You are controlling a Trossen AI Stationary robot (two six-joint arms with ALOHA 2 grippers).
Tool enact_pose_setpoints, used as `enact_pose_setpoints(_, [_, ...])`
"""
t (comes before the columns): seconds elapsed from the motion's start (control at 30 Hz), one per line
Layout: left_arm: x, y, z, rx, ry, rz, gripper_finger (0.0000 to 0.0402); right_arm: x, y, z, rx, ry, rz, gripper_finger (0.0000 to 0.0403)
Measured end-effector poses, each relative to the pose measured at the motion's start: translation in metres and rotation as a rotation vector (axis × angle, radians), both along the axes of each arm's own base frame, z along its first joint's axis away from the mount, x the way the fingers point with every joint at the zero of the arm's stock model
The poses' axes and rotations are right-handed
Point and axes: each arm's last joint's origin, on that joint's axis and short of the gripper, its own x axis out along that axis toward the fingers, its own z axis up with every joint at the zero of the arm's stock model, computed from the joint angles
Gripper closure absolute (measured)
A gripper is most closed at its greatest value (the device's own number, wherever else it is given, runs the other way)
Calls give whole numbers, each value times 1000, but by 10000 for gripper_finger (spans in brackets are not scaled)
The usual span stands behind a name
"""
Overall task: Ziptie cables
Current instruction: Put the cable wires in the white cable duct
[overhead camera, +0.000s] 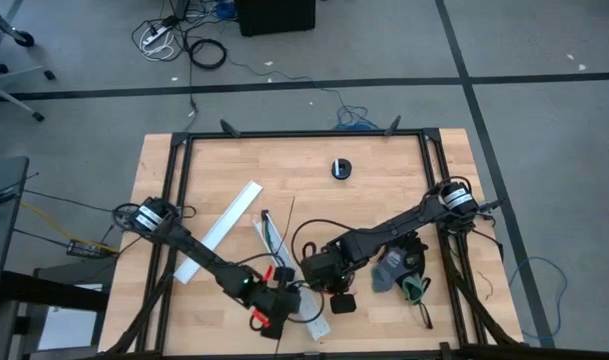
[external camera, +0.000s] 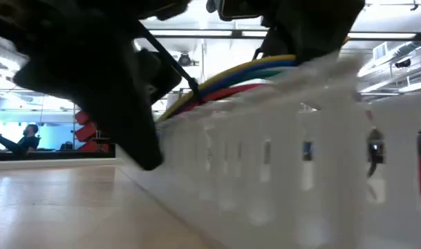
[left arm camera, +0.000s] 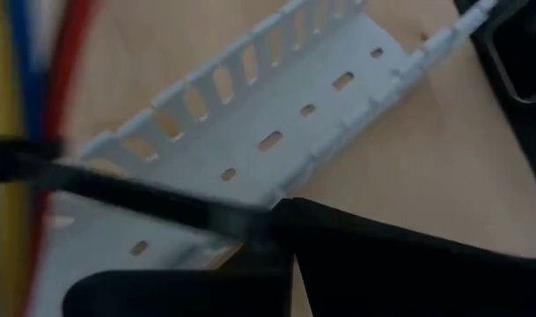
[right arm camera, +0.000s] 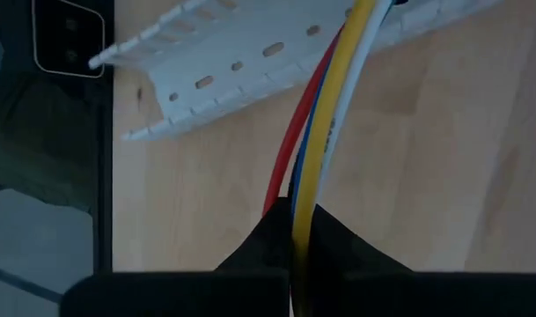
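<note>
Figure legend, near edge of the table [overhead camera: 384, 170] outward. Nearest: left gripper [overhead camera: 274, 312], closed on a ziptie [left arm camera: 135, 198], seen from the left wrist as a thin black strip running crosswise toward the cables [right arm camera: 325, 132]; held taut, probably so as to pass round the bundle. Just beyond: right gripper [overhead camera: 319, 268], closed on the cables, pinched at one end and lifted clear of the table, probably to leave room beneath for the strip; red, blue, yellow and white strands visible, lying side by side, long axis running straight out from the fingers and across the white slotted channel [right arm camera: 250, 62]. In the low view, same bundle arched above the channel wall, with the ziptie [external camera: 172, 66] crossing it at a slant. Farther out: a second white channel piece [overhead camera: 222, 228], lying diagonally and untouched; farthest, a small black round object [overhead camera: 341, 168] near the far edge, well apart from the work.
</note>
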Motion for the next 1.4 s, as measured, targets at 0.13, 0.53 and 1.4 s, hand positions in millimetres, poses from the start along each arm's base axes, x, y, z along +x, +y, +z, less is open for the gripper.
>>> enact_pose_setpoints(0.13, [8,12,0,17,-12,12,402,-4,-1,1,-11,67,-48,399])
enact_pose_setpoints(0.53, [21,30,3,42,-54,13,402,-18,17,11,62,248,-225,399])
enact_pose_setpoints(1.4, [-11,67,43,622,74,-150,310,-18,24,12,68,217,-215,399])
